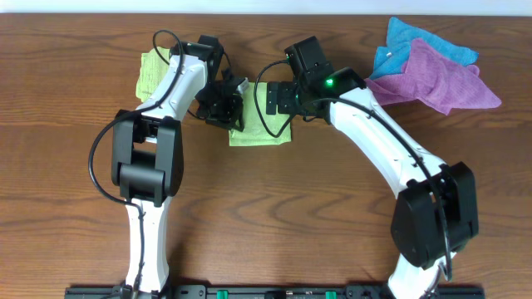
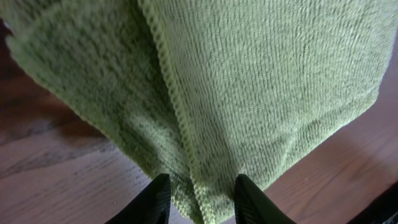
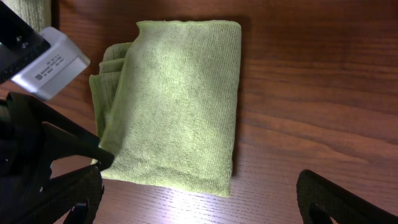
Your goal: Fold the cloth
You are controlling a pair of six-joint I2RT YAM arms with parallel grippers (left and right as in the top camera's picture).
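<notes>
1. Table (image 1: 283,216): brown wood-grain top, everything sits on it.
2. Right arm (image 1: 391,149): white, reaches from the near right edge up to table centre. Green light is lit near its wrist.
3. Left arm (image 1: 158,141): white and black, comes up from the near left edge and bends in toward centre.
4. Purple cloth (image 1: 440,79): crumpled at the far right, lying partly over a blue cloth (image 1: 407,41). Both are well apart from the centre.
5. The cloth (image 1: 262,129): yellow-green, at table centre between the two wrists. The right wrist view shows it (image 3: 180,106) flat, folded into an upright rectangle. Right edge is clean; stacked layers show along the left edge.
6. Second green cloth (image 1: 151,71): folded small at the far left, partly hidden by the left arm.
7. Right gripper (image 3: 199,190): fingers spread wide, nothing between them. It hangs over the cloth's right edge.
8. Left gripper (image 2: 202,186): at the cloth's left edge. In its own view the cloth (image 2: 261,81) fills the gap, a stitched hem runs down between the fingers (image 2: 158,199), and fabric shows beside both. Not yet a pinch on the cloth.
</notes>
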